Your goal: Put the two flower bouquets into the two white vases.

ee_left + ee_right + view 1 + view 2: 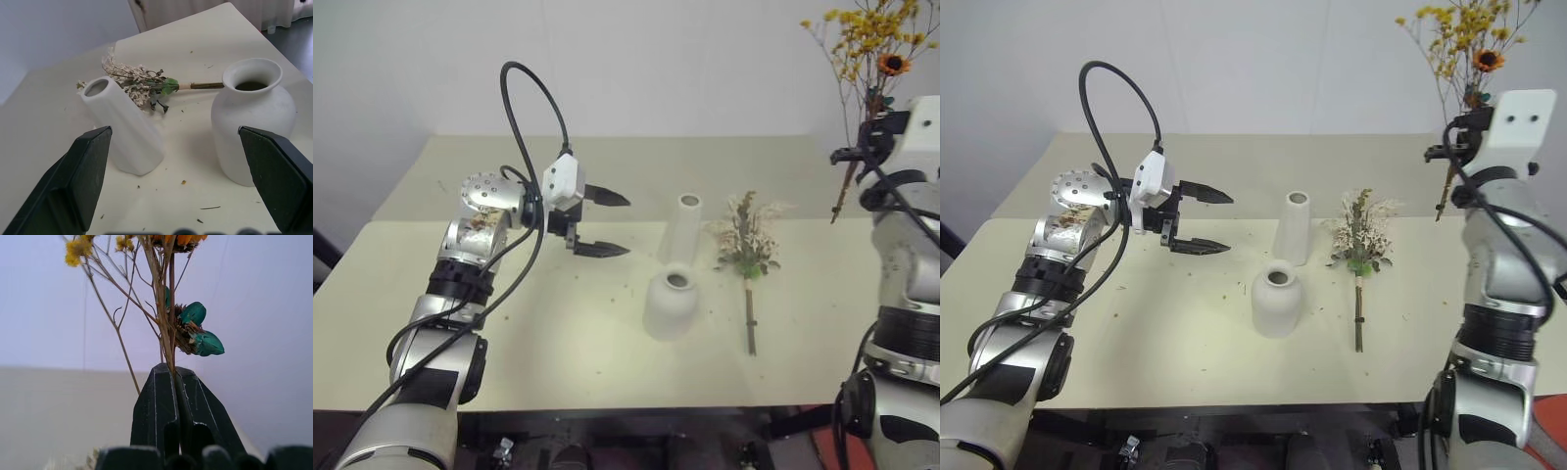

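My right gripper (172,377) pinches the yellow bouquet (1464,44) upright by its stems, ready for a vase (1294,227); my left gripper (1203,221) hovers wide open nearby.

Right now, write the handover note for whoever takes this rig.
Right gripper: shut on the thin brown-stemmed yellow-blossom bouquet, held upright above the table's right side.
Left gripper: open, empty, hovering left of the vases.
Tall slim white vase and squat rounded white vase: both empty, mid-table.
Cream-white feathery bouquet: lying flat right of the vases.
Done: one bouquet picked up. Left: both bouquets into vases.
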